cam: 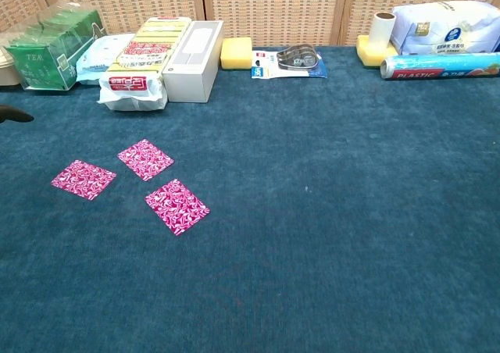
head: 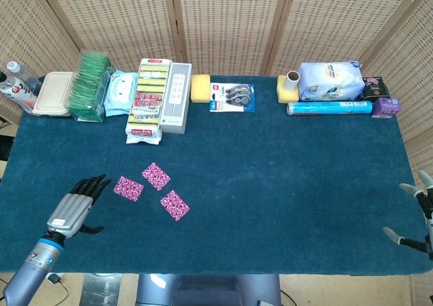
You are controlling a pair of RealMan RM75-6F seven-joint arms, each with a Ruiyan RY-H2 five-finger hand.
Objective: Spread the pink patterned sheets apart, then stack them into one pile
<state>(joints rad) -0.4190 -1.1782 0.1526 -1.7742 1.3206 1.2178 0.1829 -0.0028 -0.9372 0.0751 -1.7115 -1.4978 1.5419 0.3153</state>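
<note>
A table (head: 284, 184) covered in dark teal cloth carries three pink patterned sheets (head: 156, 176) lying flat and apart near its left front. Along its back edge sit a green tea box (head: 91, 86), a white box (head: 176, 97), a yellow sponge (head: 200, 88) and a blue plastic-wrap roll (head: 329, 107)
</note>
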